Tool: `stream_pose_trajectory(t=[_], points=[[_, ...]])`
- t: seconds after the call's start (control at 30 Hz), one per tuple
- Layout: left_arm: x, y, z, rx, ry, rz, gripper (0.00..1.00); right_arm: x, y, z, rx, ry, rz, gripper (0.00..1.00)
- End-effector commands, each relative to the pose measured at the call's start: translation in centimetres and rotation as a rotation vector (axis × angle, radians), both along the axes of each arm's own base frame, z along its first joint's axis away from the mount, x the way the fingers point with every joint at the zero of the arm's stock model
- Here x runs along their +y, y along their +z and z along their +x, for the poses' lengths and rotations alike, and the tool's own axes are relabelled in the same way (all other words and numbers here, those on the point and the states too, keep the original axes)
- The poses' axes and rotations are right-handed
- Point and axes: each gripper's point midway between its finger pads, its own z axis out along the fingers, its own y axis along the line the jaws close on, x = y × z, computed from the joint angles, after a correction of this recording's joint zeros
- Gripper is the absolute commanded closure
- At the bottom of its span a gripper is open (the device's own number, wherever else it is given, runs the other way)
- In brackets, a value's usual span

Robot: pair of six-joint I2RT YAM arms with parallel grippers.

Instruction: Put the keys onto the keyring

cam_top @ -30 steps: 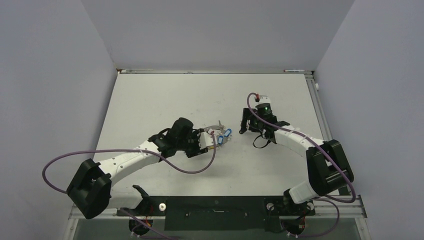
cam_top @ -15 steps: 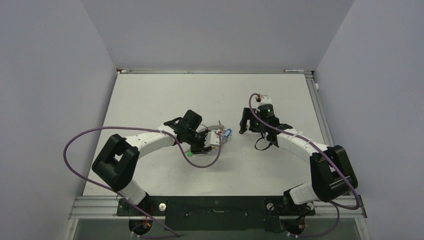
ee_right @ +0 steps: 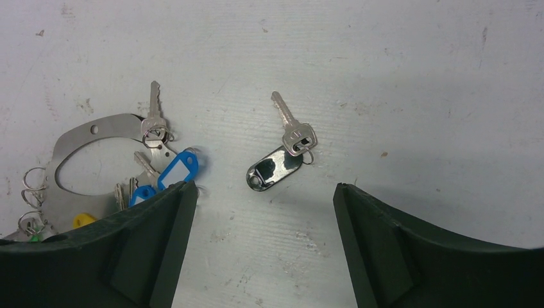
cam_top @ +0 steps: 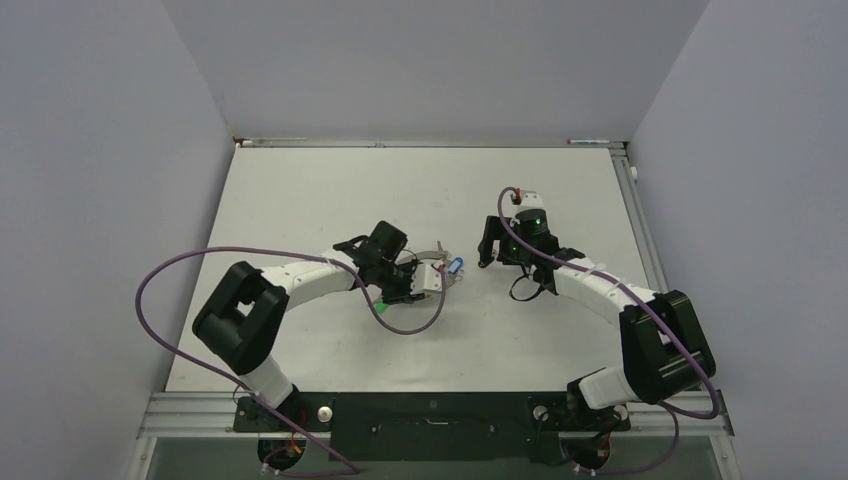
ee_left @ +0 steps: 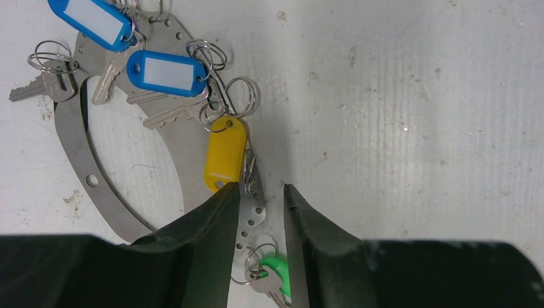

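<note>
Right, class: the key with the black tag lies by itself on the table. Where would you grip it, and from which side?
Probably the black tag, from straight above, pinching across its narrow width. It looks bulkier than the thin metal key and lies flat on the table, well apart from the other keys, so nothing should block a straight descent.

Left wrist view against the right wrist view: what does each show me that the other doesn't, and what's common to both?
Only the left wrist view shows the left tool, its fingers narrowly apart and straddling the keyring strip between the yellow key and the green key.
Only the right wrist view shows the black key, lying alone on the table apart from the keyring, in front of the open right tool.
Both show the keyring, the two blue keys and the yellow key.
</note>
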Motion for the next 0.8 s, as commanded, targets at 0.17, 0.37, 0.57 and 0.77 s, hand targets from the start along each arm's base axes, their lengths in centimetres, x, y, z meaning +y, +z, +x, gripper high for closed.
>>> stream_pose_trajectory(t=[0.17,0.37,0.57,0.77], points=[[-1.7,1.5,2.8,-0.075,0.037,-0.052,0.71,0.9,1.7,0.5,-0.058,0.019,0.037,0.19],[-1.8,1.3,3.1,-0.067,0.050,-0.039,0.71,1.1,1.7,0.5,-0.058,0.026,0.036,0.19],[-1.6,0.6,3.0,-0.034,0.053,-0.001,0.72,1.2,1.7,0.4,-0.058,0.029,0.035,0.19],[-1.1,-0.1,2.4,-0.032,0.031,0.039,0.73,1.3,1.7,0.4,-0.057,0.031,0.035,0.19]])
